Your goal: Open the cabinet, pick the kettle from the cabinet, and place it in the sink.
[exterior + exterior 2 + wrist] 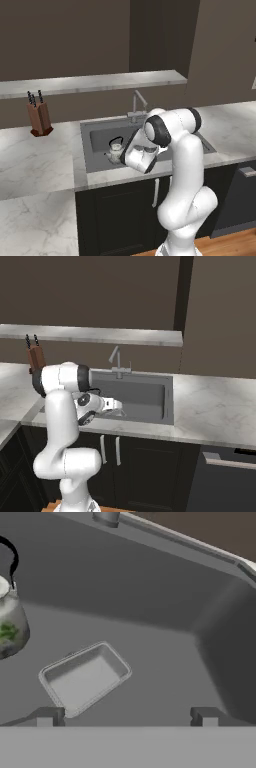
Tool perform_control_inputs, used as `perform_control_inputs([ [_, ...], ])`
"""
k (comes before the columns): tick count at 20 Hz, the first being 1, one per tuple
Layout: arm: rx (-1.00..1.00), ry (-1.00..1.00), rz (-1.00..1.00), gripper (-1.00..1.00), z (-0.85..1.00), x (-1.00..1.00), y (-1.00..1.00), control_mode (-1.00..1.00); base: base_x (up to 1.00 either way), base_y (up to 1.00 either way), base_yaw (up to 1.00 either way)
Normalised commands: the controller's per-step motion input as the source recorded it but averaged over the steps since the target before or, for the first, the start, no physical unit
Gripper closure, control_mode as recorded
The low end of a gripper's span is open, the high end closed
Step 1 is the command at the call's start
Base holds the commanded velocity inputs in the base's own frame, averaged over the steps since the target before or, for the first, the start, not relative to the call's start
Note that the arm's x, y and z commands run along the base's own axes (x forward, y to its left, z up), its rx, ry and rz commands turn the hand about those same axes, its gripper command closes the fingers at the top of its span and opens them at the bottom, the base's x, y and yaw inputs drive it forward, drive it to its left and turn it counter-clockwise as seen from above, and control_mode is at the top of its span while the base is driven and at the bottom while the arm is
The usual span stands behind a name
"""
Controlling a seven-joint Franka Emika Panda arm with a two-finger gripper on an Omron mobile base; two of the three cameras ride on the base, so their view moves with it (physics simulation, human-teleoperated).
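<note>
Hand view, looking down into the sink (pixel 150 612): kettle (pixel 9 624) sitting upright on the grey basin floor at the left edge, black arched handle rising above it, with 2 dark fingertips (pixel 47 716) standing wide apart at the bottom and gripping nothing. Between them and beyond, lying on the basin floor, a shallow rectangular drain tray (pixel 85 676). Left base view: white arm bending over the counter edge, gripper (pixel 131 150) hanging just beside the kettle (pixel 116 148) inside the sink (pixel 97 135), faucet (pixel 137 105) standing behind and a knife block (pixel 39 117) well apart to the left on the marble counter (pixel 35 160). Right base view: gripper (pixel 114 405) reaching over the near rim of the sink (pixel 145 393), jaws spread, kettle hidden behind the hand. Judging from these frames, kettle already resting in the basin and released, so placing apparently done and retreat being the step in hand. Doing it well: keeping the jaws wide, lifting straight up and away from the kettle's side, avoiding any sideways sweep toward the arched handle or spout that could tip it, and clearing the basin wall and faucet before swinging back over the counter.
</note>
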Motion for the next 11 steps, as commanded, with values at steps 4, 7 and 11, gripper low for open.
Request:
perform_control_inputs([
  [4, 0.0, 0.34, -0.2, -1.0, 0.56, 0.0, 0.0, -1.0, 0.0, 0.0, 0.0],
  [7, 0.0, 0.35, -0.2, -1.0, 0.56, 0.0, 0.0, -1.0, 0.0, 0.0, 0.0],
  [11, 0.0, 0.31, -0.19, -1.0, 0.59, 0.0, 0.0, -1.0, 0.0, 0.0, 0.0],
])
